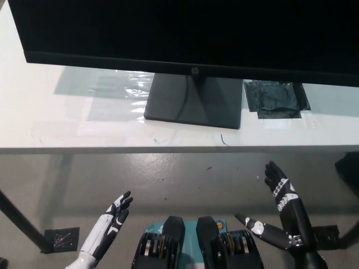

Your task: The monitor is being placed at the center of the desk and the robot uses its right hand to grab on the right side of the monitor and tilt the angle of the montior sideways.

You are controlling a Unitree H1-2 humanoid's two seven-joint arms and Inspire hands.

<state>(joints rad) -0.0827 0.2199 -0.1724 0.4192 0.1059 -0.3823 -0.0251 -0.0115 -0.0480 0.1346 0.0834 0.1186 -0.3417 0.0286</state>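
Approach had not begun: the black right hand (280, 188), fingers apart and empty, hovered at lower right, below the white desk (56, 120). The black flat-panel monitor (185, 33) stood at top centre on its dark square base (193, 101). The next move called for reaching up to the monitor's right edge, which was cut off. The white left hand (115, 216) rested at lower left, fingers loosely apart.

An office or lab: a monitor (185, 33) on a white desk (67, 120), grey concrete floor (168, 179).
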